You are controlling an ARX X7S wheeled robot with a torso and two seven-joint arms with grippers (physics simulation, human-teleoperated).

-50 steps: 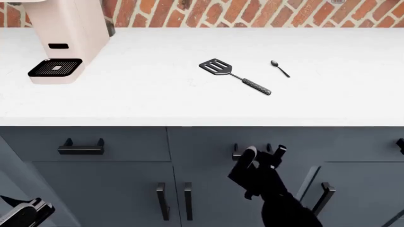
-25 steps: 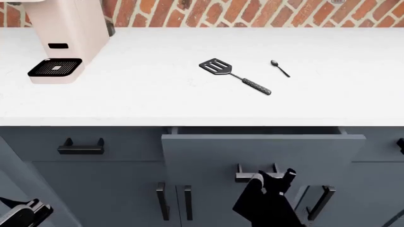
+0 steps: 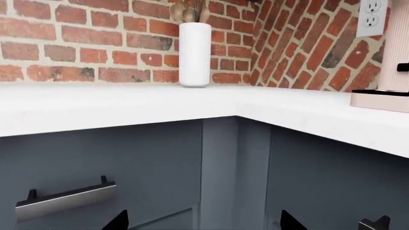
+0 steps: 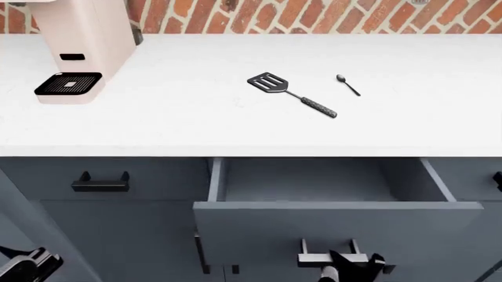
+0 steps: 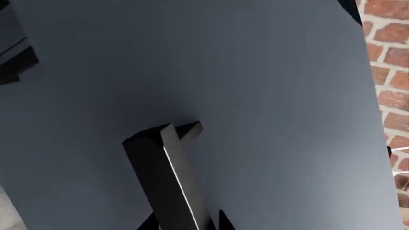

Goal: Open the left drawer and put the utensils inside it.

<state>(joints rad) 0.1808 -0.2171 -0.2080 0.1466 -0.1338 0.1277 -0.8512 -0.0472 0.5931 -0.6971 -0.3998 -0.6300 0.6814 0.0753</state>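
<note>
**Pulling the middle drawer clear so the utensils had somewhere to go**

Gripping low on the handle was how you held the middle drawer out from under the countertop, and the right gripper sat right at that black bar, at the bottom edge of the head view. Its fingertips flanked the bar in the right wrist view, closed around it as far as I could judge, though the contact itself was cut off by the frame edge. The drawer stood well out from the countertop's front edge, its plain grey-blue inside bare, which looked wide enough for both pieces to drop in.

You had the spatula lying flat on the countertop, straight back from the open drawer, blade toward the brick wall and handle angled toward you. The teaspoon lay just beside it, apart from it, on the side away from the coffee machine. Neither had been touched.

Your left gripper hung below the countertop, far to the coffee machine's side, holding nothing; I could not tell how wide it stood. My guess was that the opening step was nearly done.
</note>
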